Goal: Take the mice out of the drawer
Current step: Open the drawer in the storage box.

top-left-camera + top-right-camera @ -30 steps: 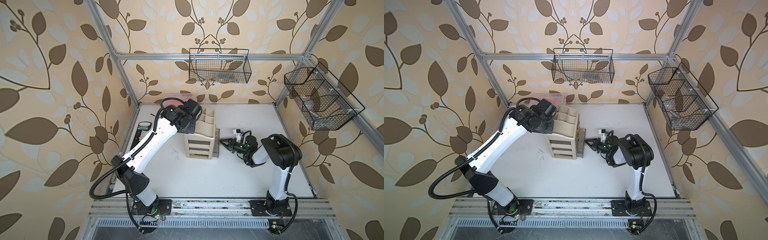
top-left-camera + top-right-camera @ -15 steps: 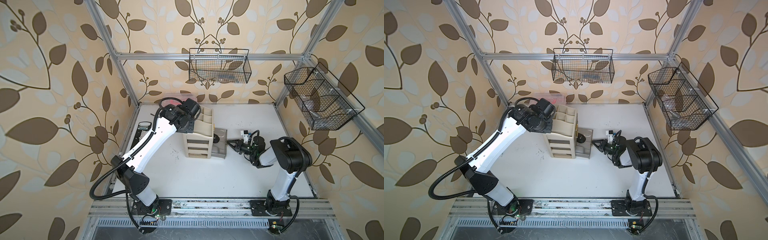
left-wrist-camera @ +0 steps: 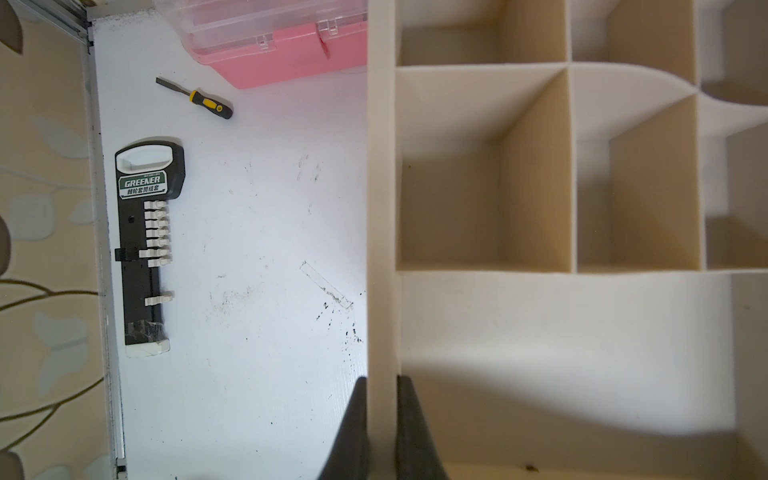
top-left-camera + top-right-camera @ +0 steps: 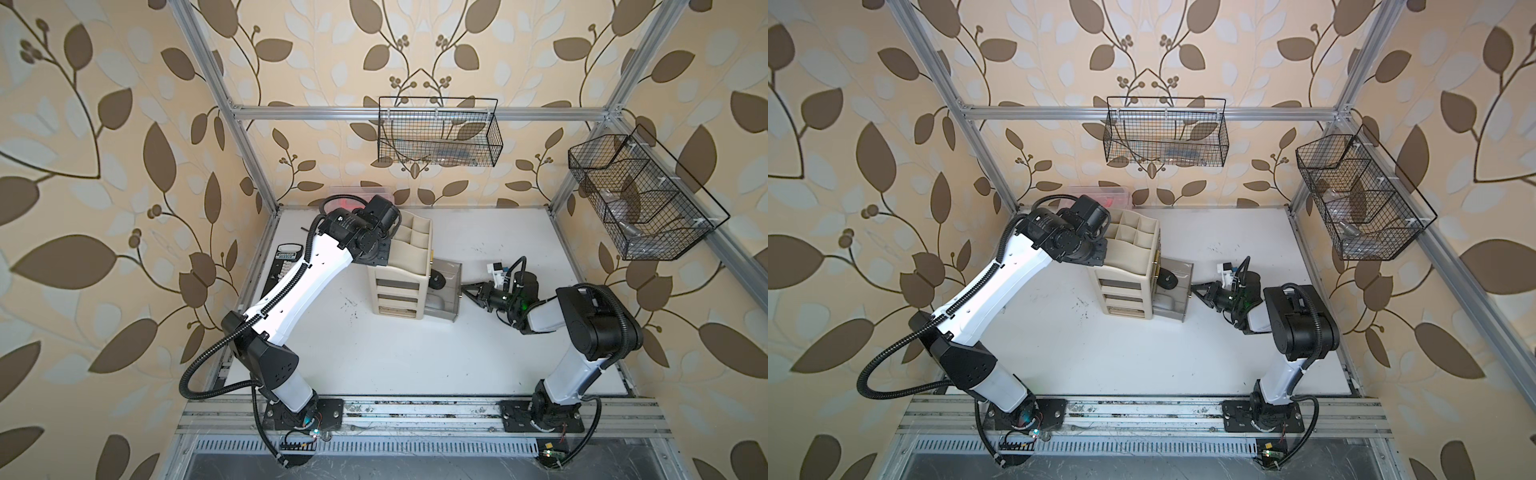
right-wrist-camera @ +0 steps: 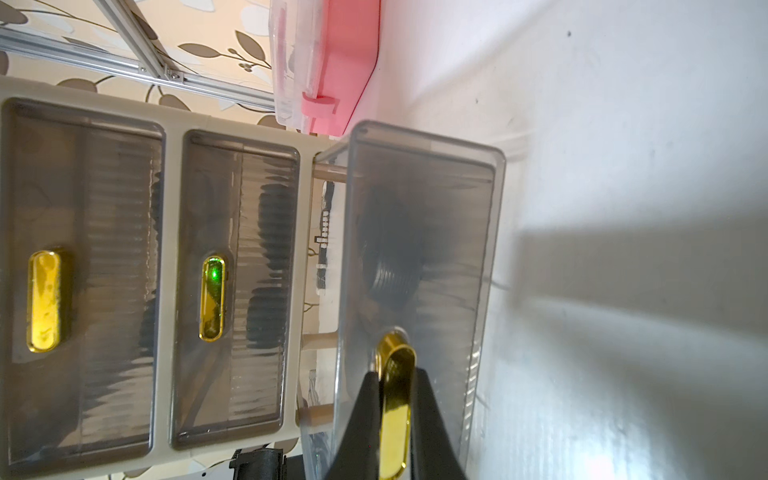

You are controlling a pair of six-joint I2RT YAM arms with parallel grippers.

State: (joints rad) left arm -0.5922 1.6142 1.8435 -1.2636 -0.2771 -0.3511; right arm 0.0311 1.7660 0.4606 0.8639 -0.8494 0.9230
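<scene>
My right fingers [image 5: 357,428] are closed on the gold handle [image 5: 395,415] of the lowest drawer [image 5: 419,199], which stands pulled out from the beige organizer [image 4: 411,253] just above the white desk [image 4: 395,357]. My left fingers [image 3: 353,428] are clamped on the organizer's outer wall at its top edge, on the side away from the drawer. In both top views I see one round black thing [image 4: 437,281] lying inside the open drawer, but through the smoky front it is only a dark blur, so I cannot tell how many more are there.
</scene>
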